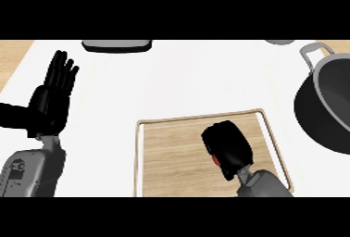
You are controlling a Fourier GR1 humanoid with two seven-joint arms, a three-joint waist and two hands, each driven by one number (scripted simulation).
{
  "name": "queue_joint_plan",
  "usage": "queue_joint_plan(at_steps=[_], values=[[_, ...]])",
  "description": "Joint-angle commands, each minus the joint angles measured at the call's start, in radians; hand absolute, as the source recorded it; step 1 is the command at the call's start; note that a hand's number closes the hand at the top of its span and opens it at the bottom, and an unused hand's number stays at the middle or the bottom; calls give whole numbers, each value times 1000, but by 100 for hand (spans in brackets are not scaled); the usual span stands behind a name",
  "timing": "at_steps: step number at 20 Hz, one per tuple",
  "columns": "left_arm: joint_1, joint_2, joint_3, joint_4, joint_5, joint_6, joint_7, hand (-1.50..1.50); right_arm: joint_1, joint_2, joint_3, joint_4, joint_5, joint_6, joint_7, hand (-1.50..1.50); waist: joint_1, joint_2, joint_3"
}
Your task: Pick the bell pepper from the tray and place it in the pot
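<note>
A wooden tray [171,152] lies on the white counter at the lower middle. My right hand [228,143] is down over the tray's right half, its fingers curled round the bell pepper [216,160]. Only a thin red sliver of the pepper shows at the hand's left edge; the rest is hidden. The dark grey pot [335,106] stands to the right of the tray, partly cut off by the view's edge, with a metal handle at its top. My left hand [51,99] rests open at the far left, fingers up.
A grey flat object [116,45] sits at the counter's far edge, left of centre. A small grey item [279,41] shows at the top right. Wooden surface [14,60] borders the white counter at the left.
</note>
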Motion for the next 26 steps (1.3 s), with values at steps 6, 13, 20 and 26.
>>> queue_joint_plan(at_steps=[6, 13, 20, 26], values=[[55, 19, 26, -15, 10, -12, -5, 0, 342, -170, 343, -392, -81, -62, -316, 150, -33, -14, 16], [34, 35, 70, -4, 16, 22, 22, 0, 561, -460, 281, -814, -122, -257, -425, 150, -113, -19, 17], [99, 15, 59, -25, 26, -5, -29, 0, 753, -532, -13, -990, -346, -452, -451, 150, -87, -1, 19], [94, 25, 53, -44, 27, -19, -29, 0, 790, -509, -202, -952, -478, -554, -462, 150, -59, 9, 19]])
